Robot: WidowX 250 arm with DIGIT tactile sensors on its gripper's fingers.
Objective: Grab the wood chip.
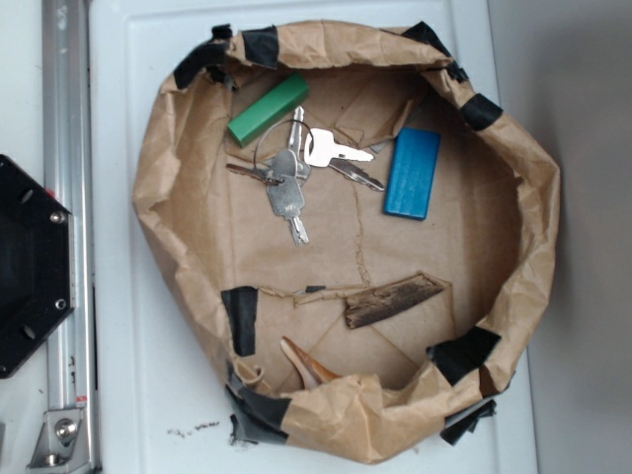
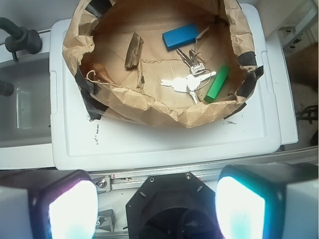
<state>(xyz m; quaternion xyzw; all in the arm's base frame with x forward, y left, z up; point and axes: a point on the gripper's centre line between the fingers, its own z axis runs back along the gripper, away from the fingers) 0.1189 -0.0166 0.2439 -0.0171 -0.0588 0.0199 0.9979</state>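
Observation:
The wood chip [image 1: 393, 300], a flat dark brown ragged sliver, lies on the floor of the brown paper nest [image 1: 178, 207], toward its lower side in the exterior view. The wrist view shows the wood chip [image 2: 133, 49] at the upper left of the nest, far from my gripper. My gripper [image 2: 157, 208] hangs over the black robot base [image 2: 167, 204], well outside the nest. Its two fingers [image 2: 72, 209] stand wide apart with nothing between them. The gripper is out of the exterior view.
Inside the nest also lie a green block [image 1: 269, 109], a bunch of keys [image 1: 296, 168], a blue rectangular piece [image 1: 413, 172] and a glossy orange-tan pointed piece [image 1: 308, 365]. The nest's crumpled taped wall rises all round. A metal rail [image 1: 67, 227] runs beside the white tray [image 1: 118, 296].

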